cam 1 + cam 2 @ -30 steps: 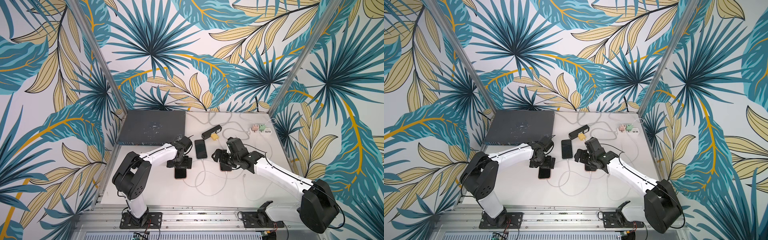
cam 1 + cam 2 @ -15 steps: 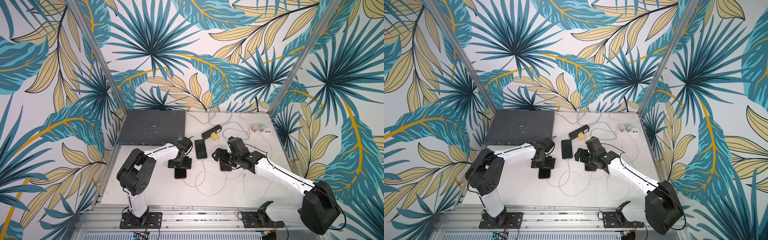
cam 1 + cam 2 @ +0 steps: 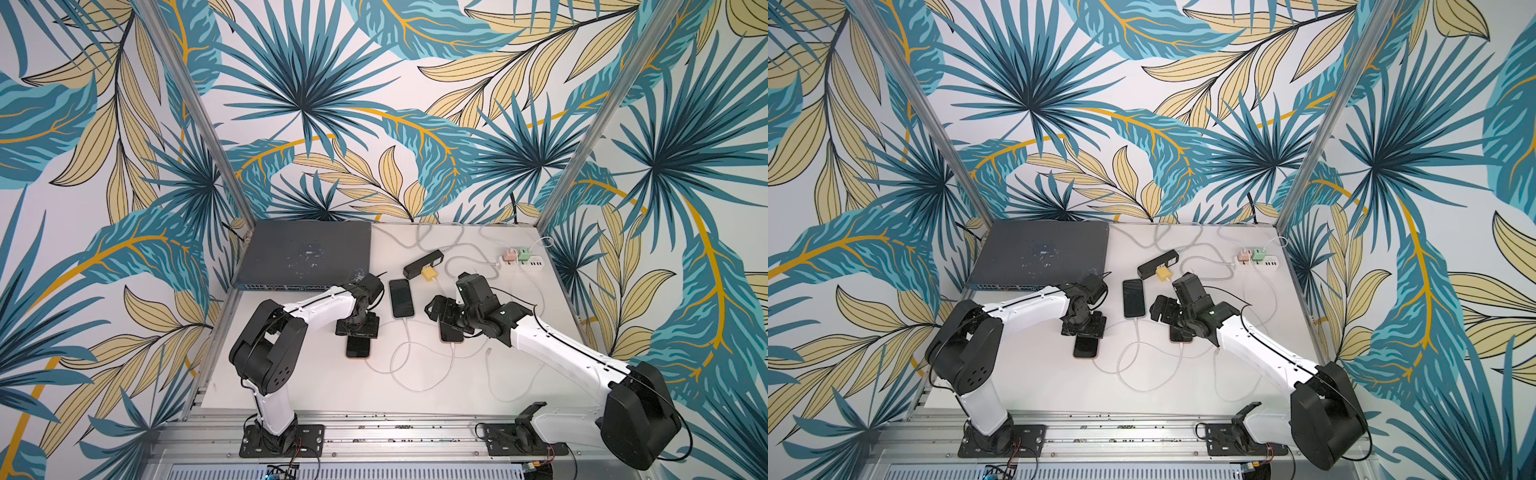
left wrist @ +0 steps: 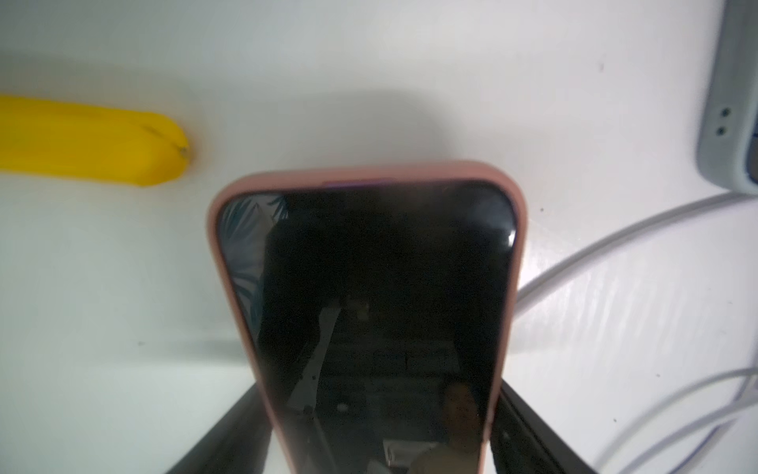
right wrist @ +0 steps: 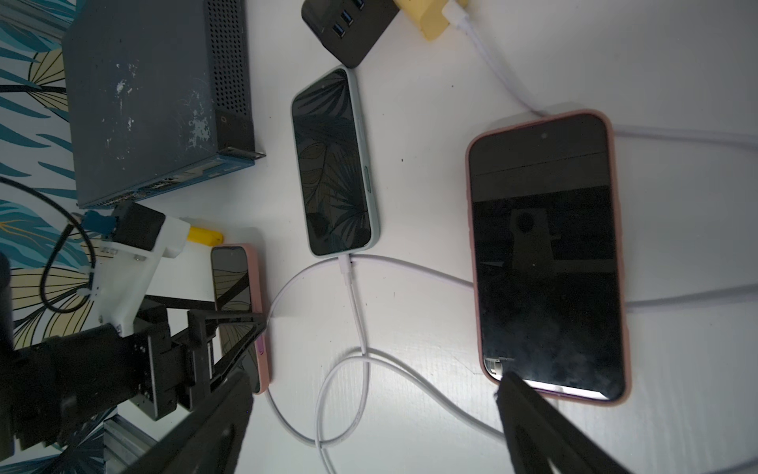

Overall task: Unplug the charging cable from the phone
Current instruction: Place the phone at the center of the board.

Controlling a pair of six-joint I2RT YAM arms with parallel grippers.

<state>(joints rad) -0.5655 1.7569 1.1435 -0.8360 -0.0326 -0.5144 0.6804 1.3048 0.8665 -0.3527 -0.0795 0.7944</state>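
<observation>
Left gripper [image 3: 358, 332] fingers [image 4: 221, 443] straddle the pink-cased phone [image 4: 369, 287], flat on the table [image 3: 311, 382], left of centre; grip not discernible. White cable [image 4: 574, 262] lies just beside. Right gripper [image 5: 374, 375] fingers [image 5: 541, 431] spread wide above second pink phone [image 5: 545, 254].

Right end effector [image 5: 373, 383] jaws spread; one fingertip [image 5: 514, 392] over nearest pink-cased phone [image 5: 545, 254].

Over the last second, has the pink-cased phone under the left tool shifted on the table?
Yes. The pink-cased phone has shifted slightly left, still beside the teal-cased phone and in front of the grey switch box.
</observation>
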